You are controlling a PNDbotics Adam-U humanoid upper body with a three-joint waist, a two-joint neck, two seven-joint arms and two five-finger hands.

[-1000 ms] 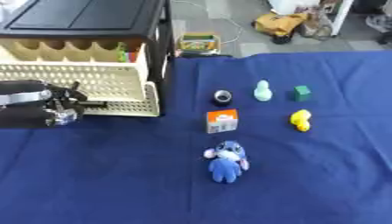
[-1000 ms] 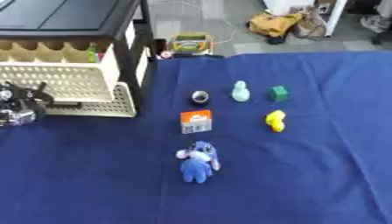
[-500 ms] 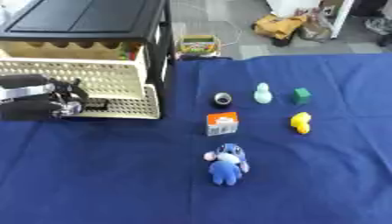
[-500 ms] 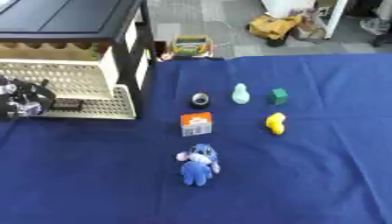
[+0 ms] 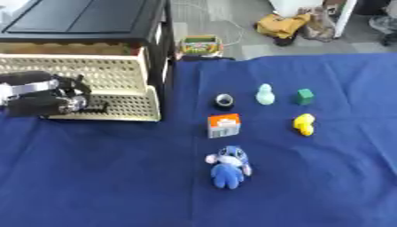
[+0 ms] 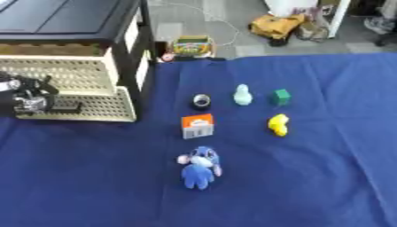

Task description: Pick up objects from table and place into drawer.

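left robot hand at the open drawer, objects not yet picked

the step in hand looks like pushing the drawer shut. it's the cream perforated one, pulled out from the black cabinet at the left. keep pushing it in until it's shut, then lift your left robot hand straight up before swinging right.

that robot hand sits over the drawer's left part, fingers curled. can't tell if it grips the rim or just rests there; nothing visibly carried. right robot hand isn't in view.

objects all lie on the blue surface, well apart from the drawer: black ring, pale green figure, green cube, yellow toy, orange-topped box, blue plush. the ring and box are nearest, prob. best first.
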